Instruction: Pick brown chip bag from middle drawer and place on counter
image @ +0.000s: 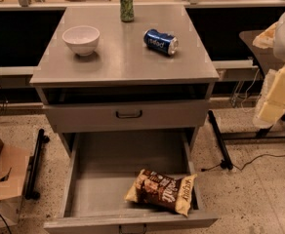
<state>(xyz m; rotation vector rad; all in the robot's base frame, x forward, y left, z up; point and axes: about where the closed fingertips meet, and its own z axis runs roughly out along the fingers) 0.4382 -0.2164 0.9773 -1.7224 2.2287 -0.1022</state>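
Bag point(162, 191) lies flat at drawer point(108, 172) front right, near the side wall. End effector point(278, 94) sits at right edge, well apart; open. Risk: crinkly film slips from pinch or snags wall. Tabletop point(123, 60) smooth grey metal; round bowl point(81, 39), tipped can point(160, 41) could roll.

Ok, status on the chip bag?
Gripper at right edge, clear of drawer. Chip bag lying front right inside. Nothing on top of it.

Robotics lab: steel drawer cabinet point(84, 117), floor cables point(279, 156), tool point(277, 94) at right.
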